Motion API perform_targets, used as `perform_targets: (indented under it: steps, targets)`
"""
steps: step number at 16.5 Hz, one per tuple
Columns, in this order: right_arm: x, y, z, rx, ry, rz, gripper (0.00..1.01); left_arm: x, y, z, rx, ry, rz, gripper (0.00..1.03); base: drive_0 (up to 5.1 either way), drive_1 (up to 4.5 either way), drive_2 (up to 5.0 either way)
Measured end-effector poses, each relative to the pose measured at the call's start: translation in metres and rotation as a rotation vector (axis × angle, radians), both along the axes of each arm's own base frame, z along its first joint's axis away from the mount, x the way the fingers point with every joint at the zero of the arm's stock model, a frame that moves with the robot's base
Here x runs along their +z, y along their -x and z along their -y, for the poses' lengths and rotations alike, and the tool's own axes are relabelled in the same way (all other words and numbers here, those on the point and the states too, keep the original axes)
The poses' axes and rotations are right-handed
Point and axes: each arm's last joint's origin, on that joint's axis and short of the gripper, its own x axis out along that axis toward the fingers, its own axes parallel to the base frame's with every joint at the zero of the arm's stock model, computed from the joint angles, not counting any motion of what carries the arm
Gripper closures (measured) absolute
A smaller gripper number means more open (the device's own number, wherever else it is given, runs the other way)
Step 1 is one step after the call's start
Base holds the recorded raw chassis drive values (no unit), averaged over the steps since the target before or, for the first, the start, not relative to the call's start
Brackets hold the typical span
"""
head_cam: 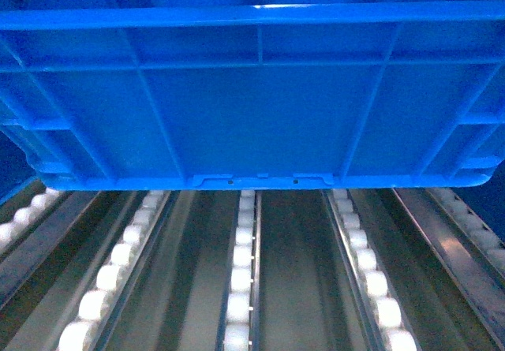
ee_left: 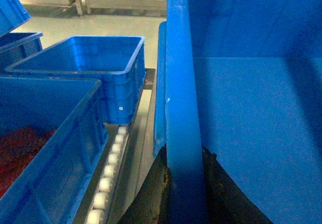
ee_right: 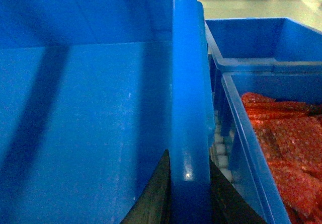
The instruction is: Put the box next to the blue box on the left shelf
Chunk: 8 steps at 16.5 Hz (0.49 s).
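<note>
Box point(head_cam: 252, 106) held above left shelf point(head_cam: 241, 288) rollers; left pincer point(ee_left: 183, 183) clamped on left rim, right pincer point(ee_right: 188, 189) clamped on right rim; neighbouring blue crate point(ee_left: 95, 73) beside.

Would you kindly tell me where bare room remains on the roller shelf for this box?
The roller lanes under the held box are bare. It is crowded on both flanks: blue crates left, a crate with red contents right.

Bare roller lanes point(head_cam: 241, 288) lie open under the box point(head_cam: 252, 98) — blue crates point(ee_left: 95, 73) flank both sides.
</note>
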Motion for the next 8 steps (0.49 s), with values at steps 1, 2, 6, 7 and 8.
perform_targets:
  steps: [1, 2, 6, 7, 8]
  targets:
    - [-0.0002, -0.0004, 0.0000, 0.001, 0.000, 0.001, 0.92, 0.0005, -0.0001, 0.0000, 0.001, 0.001, 0.006, 0.92, 0.0, 0.00, 0.0]
    - [-0.0013, -0.0009, -0.0001, 0.001, 0.000, -0.004, 0.92, 0.0002, 0.0000, 0.0000, 0.001, -0.001, 0.002, 0.92, 0.0, 0.00, 0.0]
    - [-0.0010, -0.0007, -0.0001, 0.001, 0.000, -0.003, 0.92, 0.0000, 0.0000, 0.0000, 0.001, -0.001, 0.000, 0.92, 0.0, 0.00, 0.0]
    - [-0.0011, -0.0007, -0.0001, 0.001, 0.000, -0.003, 0.92, 0.0000, 0.0000, 0.0000, 0.001, -0.001, 0.000, 0.92, 0.0, 0.00, 0.0]
    - [-0.0011, -0.0007, -0.0001, 0.001, 0.000, -0.003, 0.92, 0.0000, 0.0000, 0.0000, 0.001, -0.001, 0.000, 0.92, 0.0, 0.00, 0.0]
